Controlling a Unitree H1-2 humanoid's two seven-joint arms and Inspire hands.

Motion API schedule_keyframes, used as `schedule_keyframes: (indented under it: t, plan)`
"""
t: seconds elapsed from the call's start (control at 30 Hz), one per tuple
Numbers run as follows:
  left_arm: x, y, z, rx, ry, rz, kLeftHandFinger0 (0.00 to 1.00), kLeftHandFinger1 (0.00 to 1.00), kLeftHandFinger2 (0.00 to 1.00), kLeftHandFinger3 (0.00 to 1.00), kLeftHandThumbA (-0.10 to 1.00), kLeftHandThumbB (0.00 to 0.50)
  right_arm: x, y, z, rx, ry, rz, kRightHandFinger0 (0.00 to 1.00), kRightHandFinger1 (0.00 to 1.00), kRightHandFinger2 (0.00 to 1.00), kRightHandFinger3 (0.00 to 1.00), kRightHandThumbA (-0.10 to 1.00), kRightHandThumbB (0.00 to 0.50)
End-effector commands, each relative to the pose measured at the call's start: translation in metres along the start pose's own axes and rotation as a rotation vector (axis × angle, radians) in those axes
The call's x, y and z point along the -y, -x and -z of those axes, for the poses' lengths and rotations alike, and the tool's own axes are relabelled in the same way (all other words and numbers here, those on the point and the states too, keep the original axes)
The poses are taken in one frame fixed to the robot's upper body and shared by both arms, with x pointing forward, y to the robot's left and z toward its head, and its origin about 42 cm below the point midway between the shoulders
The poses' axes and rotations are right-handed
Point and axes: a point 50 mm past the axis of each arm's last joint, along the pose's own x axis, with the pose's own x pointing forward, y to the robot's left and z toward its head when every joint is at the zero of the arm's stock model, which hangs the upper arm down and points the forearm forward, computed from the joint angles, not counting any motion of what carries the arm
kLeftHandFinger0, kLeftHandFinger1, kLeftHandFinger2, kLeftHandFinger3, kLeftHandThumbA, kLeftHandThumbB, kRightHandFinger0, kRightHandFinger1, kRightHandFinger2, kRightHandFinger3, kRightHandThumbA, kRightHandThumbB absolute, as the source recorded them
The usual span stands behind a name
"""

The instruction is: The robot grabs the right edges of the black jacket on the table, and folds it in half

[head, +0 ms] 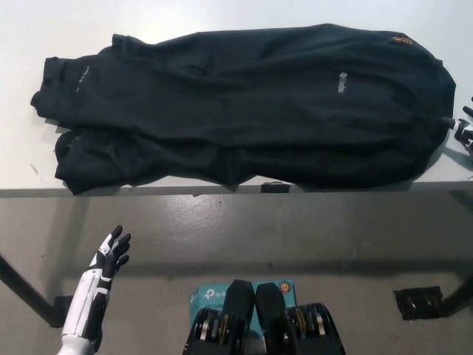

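The black jacket lies spread flat across the white table, sleeves bunched at the picture's left and its rounded end at the right. My white left hand hovers below the table's front edge at the lower left, open with its fingers apart and holding nothing. Only a sliver of my right hand shows at the right border, right beside the jacket's right edge; whether it touches the cloth is not visible.
The table's front edge runs across the middle of the picture, with grey floor below it. A teal box lies on the floor near the bottom middle. Black table feet stand at the lower right.
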Motion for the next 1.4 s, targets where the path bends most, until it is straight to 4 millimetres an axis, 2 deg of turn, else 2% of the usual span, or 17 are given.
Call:
schedule_keyframes:
  t: [0.0,0.03,0.17,0.27,0.37,0.47,0.5,0.6,0.7,0.77,0.8,1.17,1.37]
  plan:
    - [-0.006,0.001,-0.011,0.075,-0.009,-0.024,1.0,1.0,1.0,1.0,1.0,0.203,-0.012,-0.007,-0.039,0.117,0.07,-0.038,1.0,1.0,1.0,1.0,1.0,0.316]
    - [-0.006,0.002,-0.011,0.073,-0.009,-0.028,1.0,1.0,1.0,1.0,1.0,0.216,-0.013,-0.007,-0.038,0.114,0.068,-0.04,1.0,1.0,1.0,1.0,1.0,0.313]
    - [-0.006,0.002,-0.012,0.075,-0.013,-0.027,1.0,1.0,1.0,1.0,1.0,0.213,-0.013,-0.008,-0.037,0.111,0.065,-0.044,1.0,1.0,1.0,1.0,1.0,0.31]
    - [-0.005,0.001,-0.014,0.084,-0.036,-0.016,1.0,1.0,1.0,1.0,1.0,0.192,-0.017,-0.011,-0.035,0.1,0.025,-0.061,1.0,1.0,1.0,1.0,1.0,0.341]
    - [-0.005,0.001,-0.013,0.085,-0.042,-0.015,1.0,1.0,1.0,1.0,1.0,0.185,-0.017,-0.014,-0.035,0.093,0.019,-0.063,1.0,1.0,1.0,1.0,1.0,0.342]
    - [-0.005,0.001,-0.014,0.096,-0.052,-0.021,1.0,1.0,1.0,1.0,1.0,0.159,-0.022,-0.018,-0.034,0.079,-0.075,-0.101,1.0,1.0,1.0,1.0,1.0,0.345]
    - [-0.006,0.001,-0.014,0.096,-0.051,-0.019,1.0,1.0,1.0,1.0,1.0,0.13,-0.024,-0.02,-0.034,0.068,-0.149,-0.136,1.0,1.0,1.0,1.0,1.0,0.353]
    - [-0.005,0.001,-0.013,0.085,-0.042,-0.011,1.0,1.0,1.0,1.0,0.96,0.108,-0.028,-0.023,-0.031,0.053,-0.323,-0.205,1.0,1.0,1.0,1.0,1.0,0.358]
    - [-0.005,0.001,-0.013,0.086,-0.043,-0.012,1.0,1.0,1.0,1.0,0.94,0.111,-0.027,-0.025,-0.028,0.039,-0.362,-0.223,1.0,1.0,1.0,1.0,1.0,0.357]
    - [-0.005,0.0,-0.014,0.096,-0.06,-0.013,1.0,1.0,1.0,1.0,0.8,0.154,-0.031,-0.027,-0.022,0.027,-0.443,-0.256,1.0,1.0,1.0,1.0,1.0,0.34]
    - [-0.006,-0.001,-0.015,0.101,-0.063,-0.014,1.0,1.0,1.0,1.0,0.78,0.163,-0.033,-0.027,-0.021,0.027,-0.459,-0.27,1.0,1.0,1.0,1.0,1.0,0.338]
    - [-0.006,-0.006,-0.018,0.118,-0.068,-0.016,1.0,1.0,1.0,1.0,0.82,0.179,-0.043,-0.035,-0.006,-0.012,-0.503,-0.298,1.0,1.0,1.0,1.0,1.0,0.342]
    - [-0.006,-0.009,-0.021,0.131,-0.072,-0.012,1.0,1.0,1.0,1.0,0.82,0.137,-0.053,-0.038,0.003,-0.03,-0.493,-0.296,1.0,1.0,1.0,1.0,1.0,0.353]
